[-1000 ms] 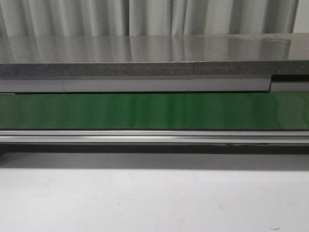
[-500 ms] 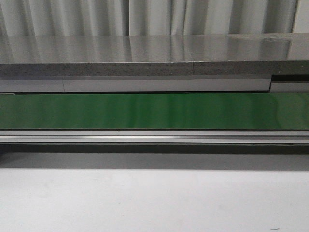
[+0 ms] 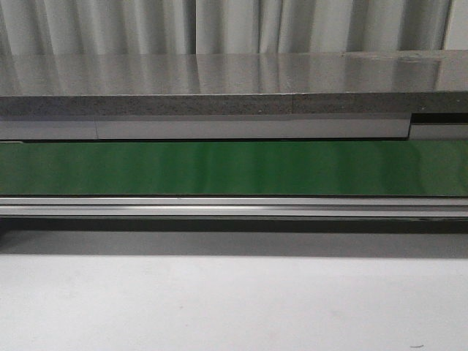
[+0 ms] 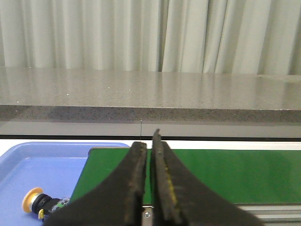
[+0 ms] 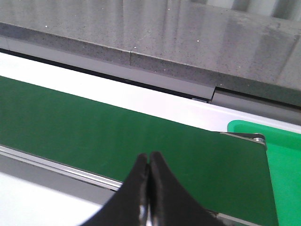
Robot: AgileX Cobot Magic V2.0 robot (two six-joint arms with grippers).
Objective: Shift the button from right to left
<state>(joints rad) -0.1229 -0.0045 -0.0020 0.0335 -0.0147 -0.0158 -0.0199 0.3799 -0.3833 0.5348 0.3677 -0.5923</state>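
Note:
A button (image 4: 40,203) with a yellow-orange cap and black body lies on its side in a blue tray (image 4: 42,165); only the left wrist view shows it. My left gripper (image 4: 148,141) hangs over the end of the green belt (image 4: 235,169) beside that tray. It is shut with nothing between its fingers and sits apart from the button. My right gripper (image 5: 149,157) is also shut and empty, above the near rail of the green belt (image 5: 117,136). No button shows on the belt. Neither gripper appears in the front view.
The green belt (image 3: 234,168) runs across the front view between a metal rail (image 3: 234,206) and a grey stone-like counter (image 3: 234,88). A green tray (image 5: 284,165) sits past the belt's end in the right wrist view. White tabletop (image 3: 234,300) lies in front.

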